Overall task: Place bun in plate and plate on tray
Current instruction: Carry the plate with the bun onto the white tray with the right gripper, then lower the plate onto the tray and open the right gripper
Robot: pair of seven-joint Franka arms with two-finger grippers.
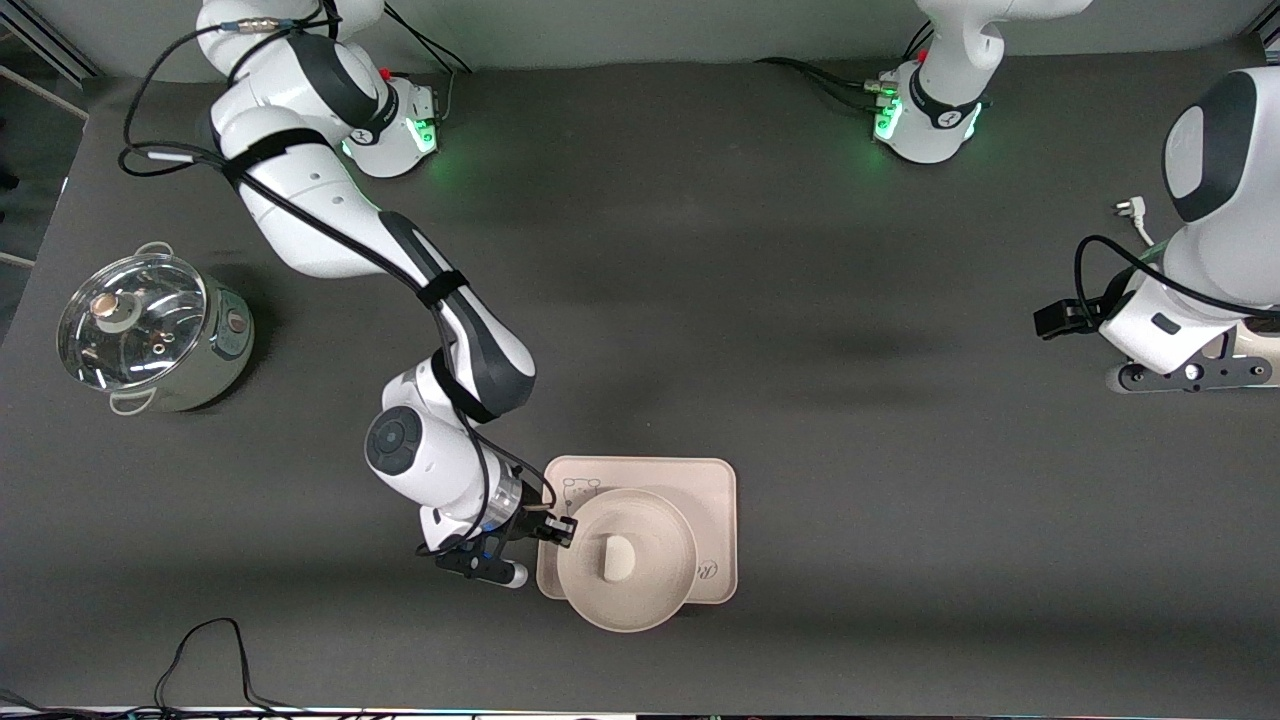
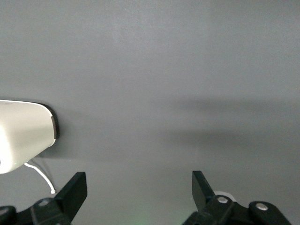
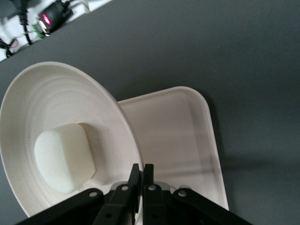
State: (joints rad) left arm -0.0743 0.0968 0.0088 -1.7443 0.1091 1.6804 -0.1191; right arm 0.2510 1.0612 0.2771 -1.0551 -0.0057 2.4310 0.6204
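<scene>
Two arms: one working, one waiting.
Risk: the plate is held above the tray but overhangs the tray's edge nearest the front camera. If the jaws let go while the plate is tilted or only partly supported, it could likely rock, tip off onto the table or slide further out.
Second risk: a jolt on release could roll the bun off centre or over the shallow rim.
Right gripper: at the plate's rim, toward the right arm's end of the tray. Its jaws are pinched fully together on the rim, as the right wrist view shows.
Right arm pose: reaches from its base down across the table, elbow bent, wrist low beside the tray's corner.
Left gripper: over bare table near the left arm's end, jaws spread wide and holding nothing. This arm waits, folded close to its base.
Bun: in the plate's middle, flat side down.
Tray: near the table's front edge, roughly midway along it.
Bystander: a lidded steel pot, at the right arm's end of the table.
</scene>
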